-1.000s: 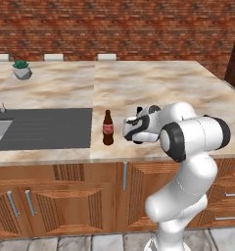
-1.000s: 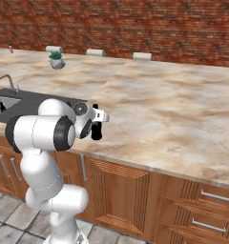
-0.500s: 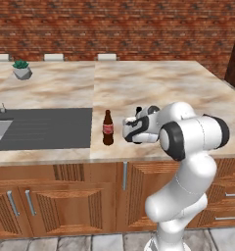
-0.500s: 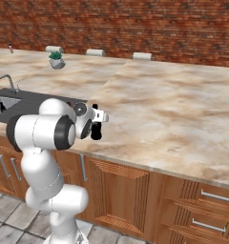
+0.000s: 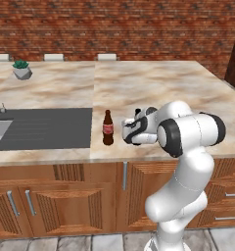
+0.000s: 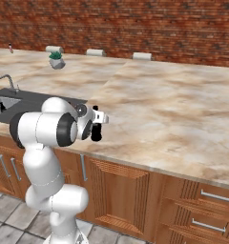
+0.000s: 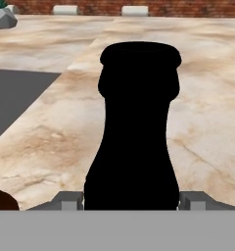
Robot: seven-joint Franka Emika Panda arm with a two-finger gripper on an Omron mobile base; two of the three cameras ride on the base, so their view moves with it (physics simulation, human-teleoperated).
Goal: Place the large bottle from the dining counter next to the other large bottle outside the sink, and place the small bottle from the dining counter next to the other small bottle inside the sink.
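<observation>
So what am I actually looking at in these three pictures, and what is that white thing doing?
The white thing is a jointed robot arm on a driving base, in a computer-drawn kitchen. Two pictures come from cameras on the base, behind the arm to its left and right. The third looks out from the hand itself. At the arm's end is a two-finger claw, and the hand picture shows a black bottle with a narrow neck between its open fingers. On the beige marbled stone counter a slim dark cola-style bottle with a red label stands upright just beside the claw, at the edge of the dark grey sink surround. Farther back sits a small potted plant.
</observation>
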